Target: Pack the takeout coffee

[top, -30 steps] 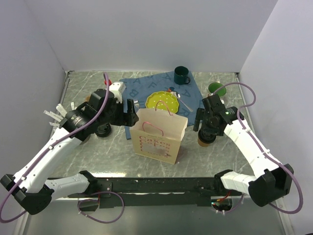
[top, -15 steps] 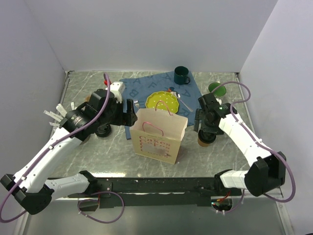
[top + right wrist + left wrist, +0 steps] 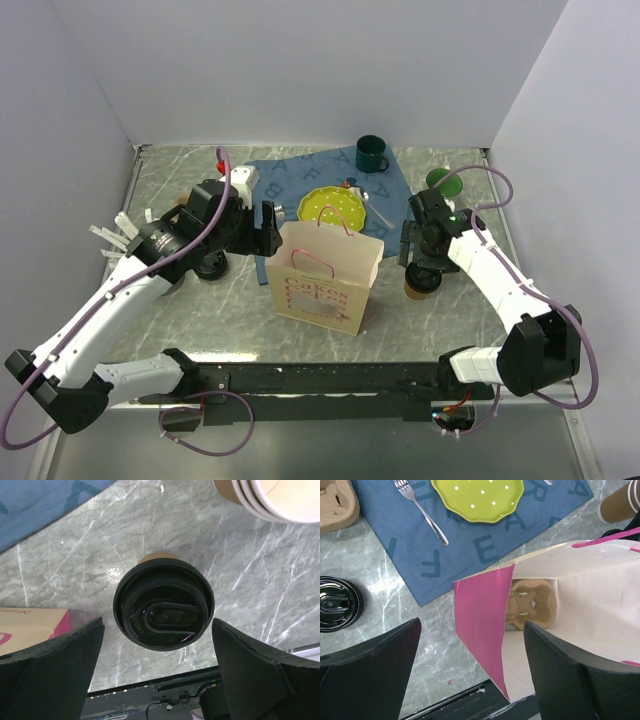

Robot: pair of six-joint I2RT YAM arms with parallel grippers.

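Observation:
The takeout coffee (image 3: 163, 604) (image 3: 418, 288), a kraft cup with a black lid, stands upright on the marble to the right of the paper bag (image 3: 320, 280); the top view shows it under my right wrist. My right gripper (image 3: 157, 625) is open, hovering over the lid with a finger on each side and not touching it. My left gripper (image 3: 470, 625) is open at the bag's left rim, with the pink-lined wall (image 3: 482, 615) between its fingers. The bag stands open, with a cardboard cup carrier (image 3: 532, 605) lying inside.
A stack of lidless tan cups (image 3: 270, 497) stands just beyond the coffee. A blue placemat (image 3: 450, 555) holds a green plate (image 3: 477, 497) and a fork (image 3: 420, 510). A loose black lid (image 3: 337, 603) and another carrier (image 3: 335, 505) lie left of the bag. Green mugs (image 3: 371, 153) stand at the back.
My right gripper has shifted slightly left and back above the coffee. My left arm has barely moved and stays at the bag's rim.

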